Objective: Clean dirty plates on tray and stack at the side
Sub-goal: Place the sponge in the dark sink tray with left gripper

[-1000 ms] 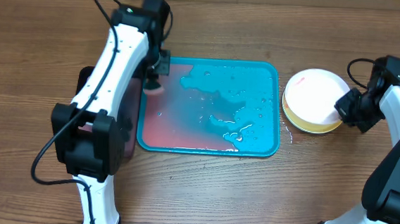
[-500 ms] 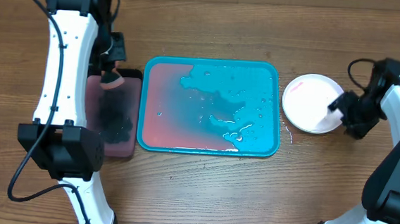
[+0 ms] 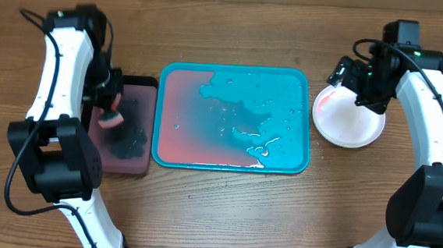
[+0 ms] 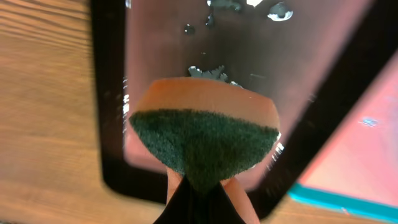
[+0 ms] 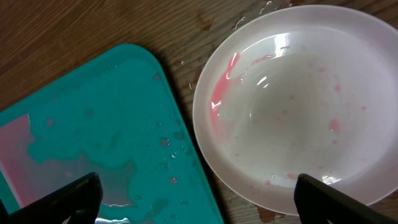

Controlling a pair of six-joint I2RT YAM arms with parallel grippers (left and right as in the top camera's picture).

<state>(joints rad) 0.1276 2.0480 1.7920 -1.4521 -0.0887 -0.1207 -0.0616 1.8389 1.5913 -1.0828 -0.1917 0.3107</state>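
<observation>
— Nearest first?
— Wooden tabletop [image 3: 223, 210] at six o'clock. Just beyond, at centre, the tray [image 3: 294, 86]: teal, rimmed, wet, pink sheen toward nine o'clock, no plates inside.

— And toward nine o'clock?
— Black tray [image 3: 135, 158], just beside the teal one. Over it, left pincer [image 4: 202, 193] clamped on a sponge [image 4: 205, 140], green scrub face toward the wrist camera, pink foam behind. Hovering or touching down: hovering.

— Plates?
— At three o'clock, off the tray, on the tabletop: white plate [image 5: 298, 93], lying flat, pink smear along its nine o'clock edge, faint pink specks elsewhere. No blue or yellow-green plate on show; possibly underneath, cannot tell.

— Farthest?
— Right pincer [image 5: 202, 199], toward one o'clock, spread wide above the plate's tray-side edge, gripping nothing.

— Step in hand?
— Probably the tail end: tray emptied, sponge due for parking.

— Next move?
— Likely releasing the sponge onto the black tray. Perhaps one more wipe too, given the leftover pink; would need a steady hold on the plate's rim.
</observation>
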